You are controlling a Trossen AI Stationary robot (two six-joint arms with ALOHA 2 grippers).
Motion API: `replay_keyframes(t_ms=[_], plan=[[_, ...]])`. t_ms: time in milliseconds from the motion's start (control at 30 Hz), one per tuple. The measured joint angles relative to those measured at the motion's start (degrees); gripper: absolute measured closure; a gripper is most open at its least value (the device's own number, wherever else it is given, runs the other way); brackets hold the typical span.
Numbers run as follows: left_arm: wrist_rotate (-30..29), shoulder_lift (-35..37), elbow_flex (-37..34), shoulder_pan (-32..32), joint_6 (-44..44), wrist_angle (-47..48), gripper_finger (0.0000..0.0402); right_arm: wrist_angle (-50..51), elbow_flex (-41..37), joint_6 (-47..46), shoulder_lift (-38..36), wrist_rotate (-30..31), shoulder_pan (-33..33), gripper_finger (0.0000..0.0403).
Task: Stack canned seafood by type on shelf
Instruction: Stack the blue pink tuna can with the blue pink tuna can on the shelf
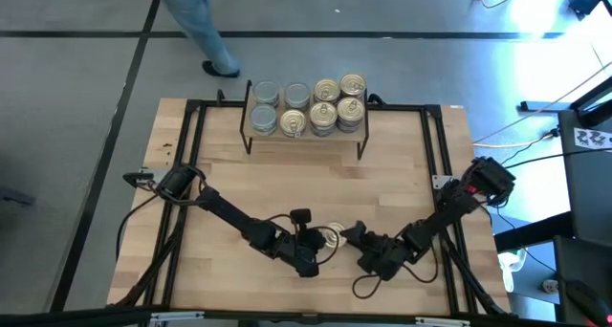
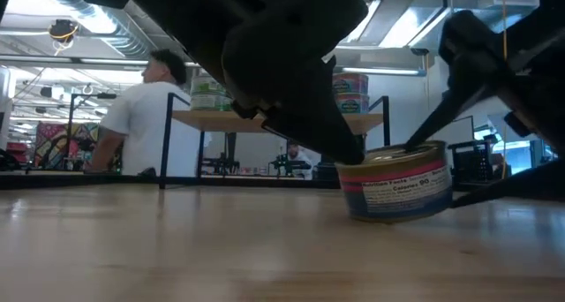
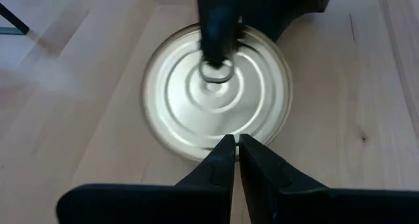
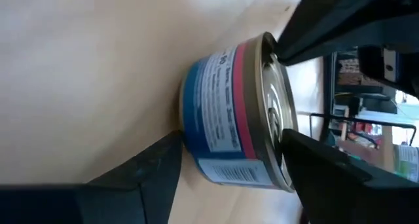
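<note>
Wooden table [image 1: 239, 174] carries your shelf [image 1: 306, 141] at its far edge, loaded with eight tins: silver-lidded ones on the left, gold pull-ring ones on the right. One can [image 2: 395, 180] sits upright at the near middle, lid up. Your right gripper [image 4: 229, 160] straddles it top to bottom, fingers apart. Your left gripper [image 3: 236, 152] is closed, tips over the can's rim.

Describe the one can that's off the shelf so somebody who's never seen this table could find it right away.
Start at the wooden table; the shelf of stacked cans sits at its far edge. Near the front edge, between the left gripper and right gripper, one can stands alone on bare wood. It has a blue-and-pink label.
</note>
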State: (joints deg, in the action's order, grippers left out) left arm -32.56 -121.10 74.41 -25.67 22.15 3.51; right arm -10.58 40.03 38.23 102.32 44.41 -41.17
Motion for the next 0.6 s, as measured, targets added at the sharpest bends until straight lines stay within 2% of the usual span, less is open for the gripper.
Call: replay_keyframes(t_ms=[200, 600], plan=[[-0.3, 0.0, 0.0, 0.0, 0.0, 0.4, 0.0382, -2.5, -0.1, 4.1, 0.8, -0.4, 2.1, 0.0146], [-1.1, 0.0, 0.0, 0.0, -0.2, 0.4, 0.0382, -2.9, -0.2, 4.5, 0.8, -4.2, 6.2, 0.0146]])
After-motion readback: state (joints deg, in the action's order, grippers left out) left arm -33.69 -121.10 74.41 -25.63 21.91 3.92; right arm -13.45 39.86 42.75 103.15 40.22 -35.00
